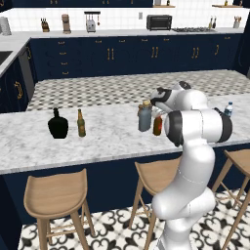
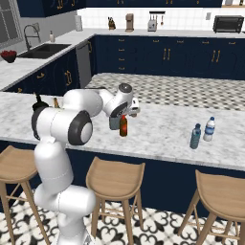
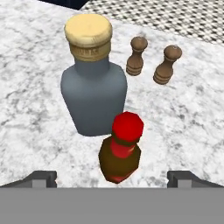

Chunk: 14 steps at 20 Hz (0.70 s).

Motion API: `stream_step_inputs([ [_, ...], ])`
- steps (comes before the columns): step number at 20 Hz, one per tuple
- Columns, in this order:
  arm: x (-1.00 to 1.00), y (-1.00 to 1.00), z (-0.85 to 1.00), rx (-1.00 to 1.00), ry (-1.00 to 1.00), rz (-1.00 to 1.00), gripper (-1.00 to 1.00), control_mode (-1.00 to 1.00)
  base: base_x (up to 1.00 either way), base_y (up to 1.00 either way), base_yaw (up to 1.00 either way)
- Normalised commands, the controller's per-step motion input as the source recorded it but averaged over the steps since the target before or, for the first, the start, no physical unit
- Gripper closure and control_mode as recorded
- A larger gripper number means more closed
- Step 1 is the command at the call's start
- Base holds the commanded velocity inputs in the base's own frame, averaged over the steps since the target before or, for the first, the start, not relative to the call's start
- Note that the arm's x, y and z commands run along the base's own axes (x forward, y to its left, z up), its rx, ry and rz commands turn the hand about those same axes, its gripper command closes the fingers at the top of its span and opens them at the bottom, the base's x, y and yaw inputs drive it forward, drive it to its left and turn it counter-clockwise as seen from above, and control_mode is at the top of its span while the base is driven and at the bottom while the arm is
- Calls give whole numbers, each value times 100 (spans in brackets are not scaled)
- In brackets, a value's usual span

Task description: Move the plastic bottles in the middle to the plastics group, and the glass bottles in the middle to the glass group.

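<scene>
Bottles stand half-sorted on the long marble counter (image 1: 107,141) of a navy-blue kitchen, judging by how they lie now. The slim blue bottle (image 2: 195,136) with the dark top already stands just beside the clear water bottle (image 2: 209,129) toward the right end, so the plastics side looks finished. Two glass bottles are left in the middle: the wide grey bottle (image 3: 92,83) with a tan cap and, touching or nearly touching it on the near side, the small red-brown bottle (image 3: 120,151) with a red neck. Both must yet travel to the left end, where the squat black bottle (image 1: 58,124) and the slim beer bottle (image 1: 81,123) wait well apart from them. The arm's tool (image 3: 112,178) hangs over the red-brown bottle with its fingers spread wide to either side of it, gripping nothing; that bottle looks the next to be taken. Two small brown pepper mills (image 3: 153,61) stand behind the grey bottle. The beer bottle and water bottle each carry a label, and a band rings the tan cap, but no writing or brand can be read on any of them.
</scene>
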Motion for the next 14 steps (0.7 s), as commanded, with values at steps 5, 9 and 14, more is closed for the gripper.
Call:
stream_step_inputs([
  [5, 18, 0, -18, 0, 0, 3, -100, -100, 0, 0, 0],
  [9, 21, 0, -11, 0, 0, 3, -100, -100, 0, 0, 0],
  [14, 19, 0, -4, 0, 0, 3, -100, -100, 0, 0, 0],
])
